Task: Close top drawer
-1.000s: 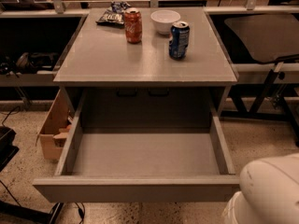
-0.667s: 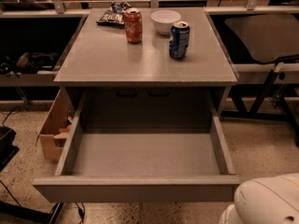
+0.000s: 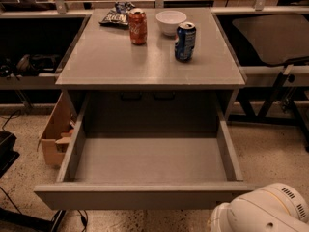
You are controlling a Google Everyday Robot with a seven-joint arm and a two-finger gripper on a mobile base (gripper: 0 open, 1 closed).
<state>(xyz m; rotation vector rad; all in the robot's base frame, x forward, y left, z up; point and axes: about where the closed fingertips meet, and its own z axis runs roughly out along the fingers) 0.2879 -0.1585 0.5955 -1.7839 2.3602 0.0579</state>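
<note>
The top drawer (image 3: pixel 135 198) is a wide matte-grey box pulled far out of the grey cabinet (image 3: pixel 145 64) toward me. Its inside is empty and its flat front runs across the bottom of the view. My gripper is not in view. Only a white rounded arm housing (image 3: pixel 263 211) shows at the bottom right corner, just in front of the drawer's right front corner.
On the cabinet top stand a red can (image 3: pixel 138 27), a blue can (image 3: pixel 185 41), a white bowl (image 3: pixel 171 21) and a dark snack bag (image 3: pixel 116 14). A cardboard box (image 3: pixel 55 134) sits on the floor left of the drawer. Black table frames flank the cabinet.
The white arm housing has sunk lower and spread a little to the left along the bottom edge. The drawer stays as far out as before.
</note>
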